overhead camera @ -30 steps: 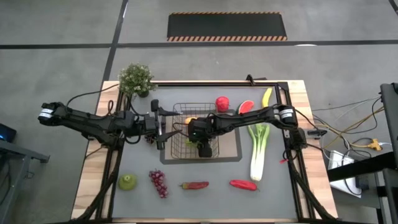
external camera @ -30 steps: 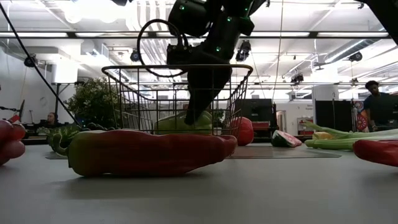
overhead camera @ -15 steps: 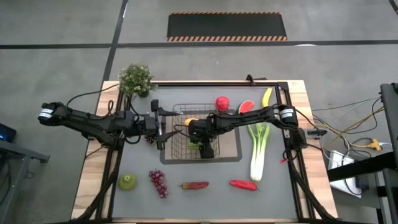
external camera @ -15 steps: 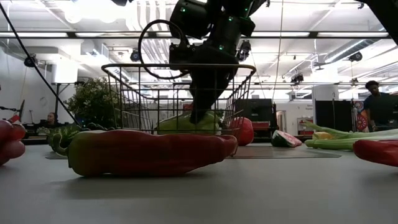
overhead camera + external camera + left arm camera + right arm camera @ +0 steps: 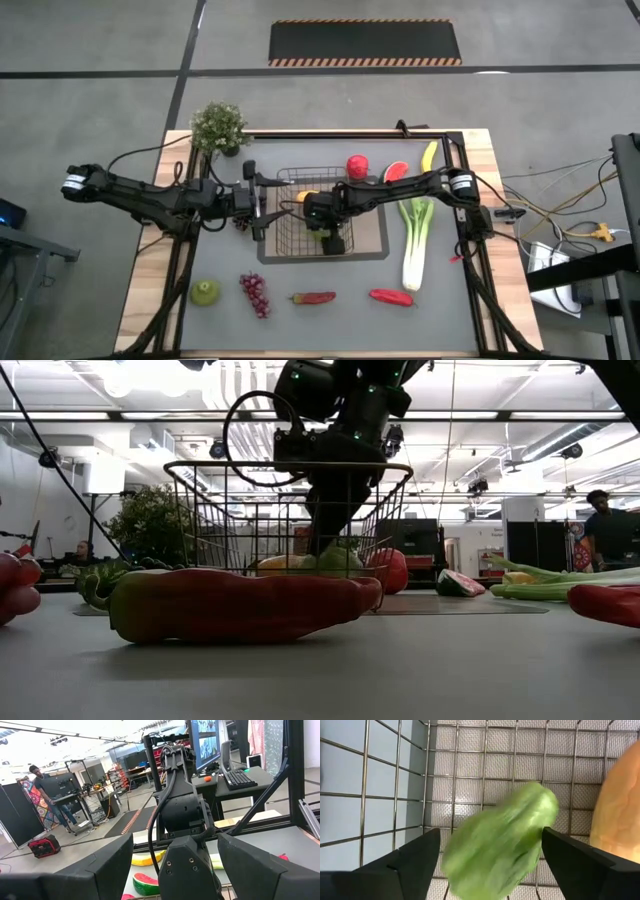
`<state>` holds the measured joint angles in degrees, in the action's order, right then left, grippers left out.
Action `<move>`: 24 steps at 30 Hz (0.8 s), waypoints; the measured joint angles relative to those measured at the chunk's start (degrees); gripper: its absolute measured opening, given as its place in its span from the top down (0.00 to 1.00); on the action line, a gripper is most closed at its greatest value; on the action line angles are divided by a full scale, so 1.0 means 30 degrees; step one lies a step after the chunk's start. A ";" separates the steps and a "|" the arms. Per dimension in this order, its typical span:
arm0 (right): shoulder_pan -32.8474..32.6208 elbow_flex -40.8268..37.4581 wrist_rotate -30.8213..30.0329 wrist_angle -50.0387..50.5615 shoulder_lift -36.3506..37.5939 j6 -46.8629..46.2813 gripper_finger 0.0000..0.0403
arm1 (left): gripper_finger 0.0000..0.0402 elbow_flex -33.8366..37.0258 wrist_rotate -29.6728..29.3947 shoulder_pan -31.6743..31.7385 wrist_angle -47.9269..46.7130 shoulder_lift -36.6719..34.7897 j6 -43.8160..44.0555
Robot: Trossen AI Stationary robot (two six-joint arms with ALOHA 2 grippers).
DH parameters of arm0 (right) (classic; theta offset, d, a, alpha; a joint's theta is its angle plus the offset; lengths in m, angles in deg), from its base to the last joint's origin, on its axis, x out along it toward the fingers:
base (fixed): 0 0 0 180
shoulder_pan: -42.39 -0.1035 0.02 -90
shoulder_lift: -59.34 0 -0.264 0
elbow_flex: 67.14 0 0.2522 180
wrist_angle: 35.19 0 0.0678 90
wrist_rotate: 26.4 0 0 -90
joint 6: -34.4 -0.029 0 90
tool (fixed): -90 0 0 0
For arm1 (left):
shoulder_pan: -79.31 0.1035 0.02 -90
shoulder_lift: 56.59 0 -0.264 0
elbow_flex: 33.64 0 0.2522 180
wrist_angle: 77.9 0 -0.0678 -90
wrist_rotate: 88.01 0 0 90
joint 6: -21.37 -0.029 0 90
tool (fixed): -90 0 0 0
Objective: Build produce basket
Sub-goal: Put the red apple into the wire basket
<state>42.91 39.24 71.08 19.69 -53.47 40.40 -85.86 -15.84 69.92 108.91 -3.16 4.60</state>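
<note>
The dark wire basket (image 5: 290,225) stands on a grey mat in the middle of the table. My right gripper (image 5: 330,238) reaches down into it, open. A blurred green piece of produce (image 5: 497,847) shows just beyond its spread fingers, over the basket's mesh floor. An orange piece (image 5: 620,815) lies beside the green piece. In the low view the green piece (image 5: 338,560) rests low in the basket. My left gripper (image 5: 262,205) stands open and level high above the basket's left side, clear of the wire.
Around the basket lie a red apple (image 5: 357,166), a watermelon slice (image 5: 397,171), a banana (image 5: 428,157) and a leek (image 5: 415,240). Along the near side lie two red peppers (image 5: 313,297) (image 5: 390,296), grapes (image 5: 255,293) and a green pear (image 5: 205,291). A potted plant (image 5: 218,127) stands far left.
My right gripper has let go of the green piece inside the basket. The piece, earlier stretched out under the fingers, has dropped and turned on the basket floor, and the orange piece beside it now shows in the low view.
</note>
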 joint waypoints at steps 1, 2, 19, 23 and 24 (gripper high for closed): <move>0.0008 0.0000 0.0002 0.0079 0.0028 0.0003 0.17 | 0.32 0.0000 0.0000 0.0000 0.0000 0.0000 0.0000; 0.0016 0.0019 0.0001 0.0222 0.0049 0.0001 0.16 | 0.32 0.0000 0.0005 0.0000 0.0000 0.0000 0.0005; 0.0043 0.5676 -0.0012 0.7776 0.0239 0.0191 0.19 | 0.32 0.0080 0.0000 -0.0039 -0.0015 0.0000 0.0495; 0.0040 0.5770 -0.0416 0.8473 0.1363 -0.0045 0.19 | 0.32 0.0087 0.0007 -0.0180 -0.0015 0.0000 0.0495; 0.0035 0.5574 -0.0538 0.8495 0.1822 -0.0162 0.19 | 0.32 0.0087 0.0013 -0.0202 -0.0015 0.0000 0.0495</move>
<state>43.02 55.96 69.46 45.18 -48.00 39.92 -85.60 -15.80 69.31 108.87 -3.16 6.09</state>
